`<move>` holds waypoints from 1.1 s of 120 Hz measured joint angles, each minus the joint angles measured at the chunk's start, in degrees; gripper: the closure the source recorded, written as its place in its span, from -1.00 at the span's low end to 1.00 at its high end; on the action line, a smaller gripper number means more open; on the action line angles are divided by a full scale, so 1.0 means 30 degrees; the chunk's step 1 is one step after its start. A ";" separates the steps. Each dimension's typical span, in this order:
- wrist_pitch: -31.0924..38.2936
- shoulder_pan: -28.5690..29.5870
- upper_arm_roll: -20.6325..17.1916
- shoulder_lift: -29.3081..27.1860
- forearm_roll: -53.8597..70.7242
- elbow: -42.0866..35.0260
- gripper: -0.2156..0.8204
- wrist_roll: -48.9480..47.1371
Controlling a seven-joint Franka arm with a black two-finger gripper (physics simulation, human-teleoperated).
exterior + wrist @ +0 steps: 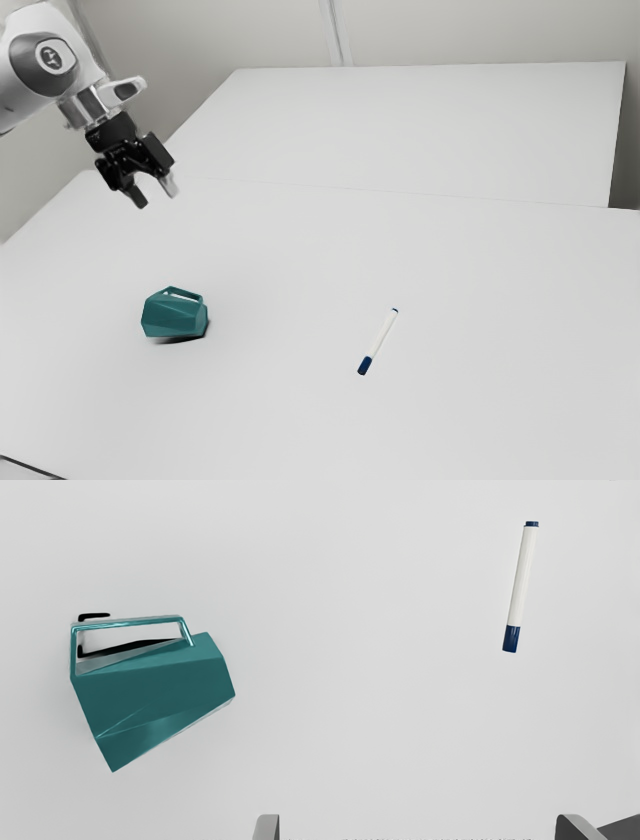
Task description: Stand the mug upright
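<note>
In the exterior view my gripper (155,194) hangs high above the table near the arm's side, at the upper left. It is open, and in the wrist view the two fingertips of the gripper (417,827) stand wide apart with nothing between them. The teal faceted mug (174,316) lies on its side on the table, lower than my gripper and apart from it. In the wrist view the mug (155,690) shows its side wall and its angular handle.
A white marker with blue ends (383,335) lies on the white table (300,400), toward the exterior view's right from the mug; the wrist view has the marker (521,577) too. A white panel (420,130) borders the table's far side.
</note>
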 joint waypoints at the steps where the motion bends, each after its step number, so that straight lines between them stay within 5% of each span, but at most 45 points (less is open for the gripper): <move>1: -0.0013 0.0008 0.0103 0.0000 -0.0093 -0.0052 -0.58 0.0078; 29: -0.0120 0.1831 0.1833 0.0545 -0.2158 -0.1942 -0.58 0.2090; 50: -0.0064 0.4939 0.2241 0.2924 -0.3880 -0.1938 -0.58 0.3774; 84: 0.0365 0.5739 0.2215 0.5811 -0.6079 -0.1717 -0.58 0.6395; 132: 0.3868 0.5679 0.1673 0.5363 -1.0543 -0.6585 -0.58 0.8862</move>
